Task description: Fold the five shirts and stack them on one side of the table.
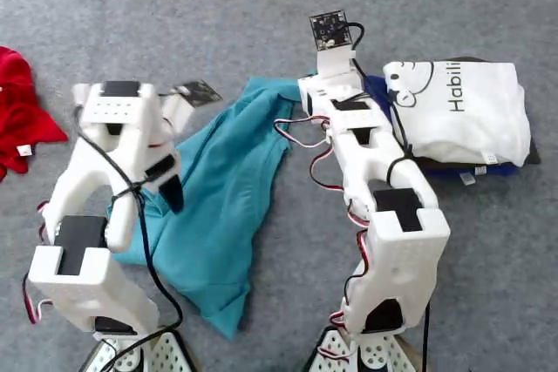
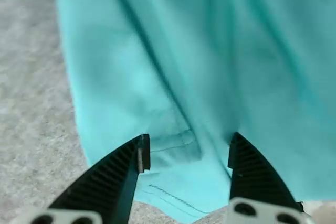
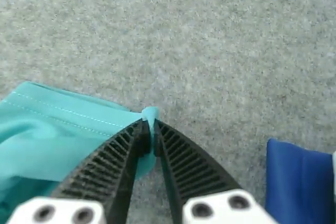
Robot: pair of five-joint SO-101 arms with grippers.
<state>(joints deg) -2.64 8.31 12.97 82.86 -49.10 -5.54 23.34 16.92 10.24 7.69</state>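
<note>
Teal shirt, corner clamped in right hand, hem under parted left hand: close squarely (no bunching), lift level.

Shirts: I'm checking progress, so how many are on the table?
5: red shirt at the left edge, teal shirt between the arms, white shirt atop blue shirt and, seemingly, black shirt at right.

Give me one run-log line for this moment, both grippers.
left gripper: open above teal shirt | right gripper: shut on teal shirt edge | white shirt: folded on blue shirt | red shirt: crumpled aside
</note>
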